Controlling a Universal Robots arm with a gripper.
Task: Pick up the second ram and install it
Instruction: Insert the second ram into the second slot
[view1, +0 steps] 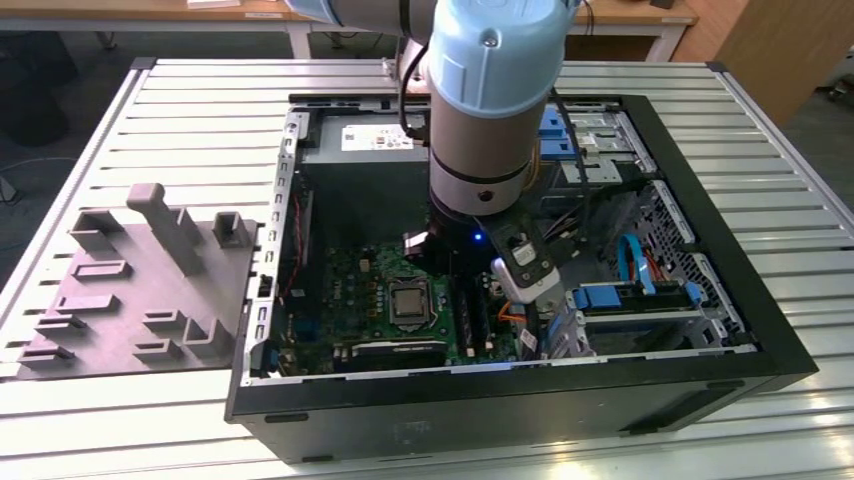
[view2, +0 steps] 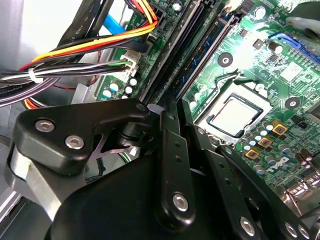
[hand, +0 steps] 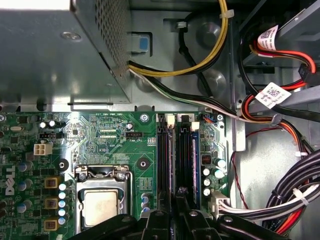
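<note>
1. Even, bright room light falls on the slatted table (view1: 200, 110) in the exterior view.
2. Inside the computer case (view1: 721, 330) it is dimmer, shadowed by the arm.
3. Glare whitens the motherboard (view2: 250, 47) in the second wrist view.
4. The gripper linkage (view2: 170, 175) is slightly soft up close.

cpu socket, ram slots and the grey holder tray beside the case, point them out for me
cpu socket (hand: 101, 205), first wrist view, on the metal lid.
ram slots (hand: 176, 150), first wrist view, between the black slots.
grey holder tray (view1: 134, 300), exterior view, on its flat base.
</note>
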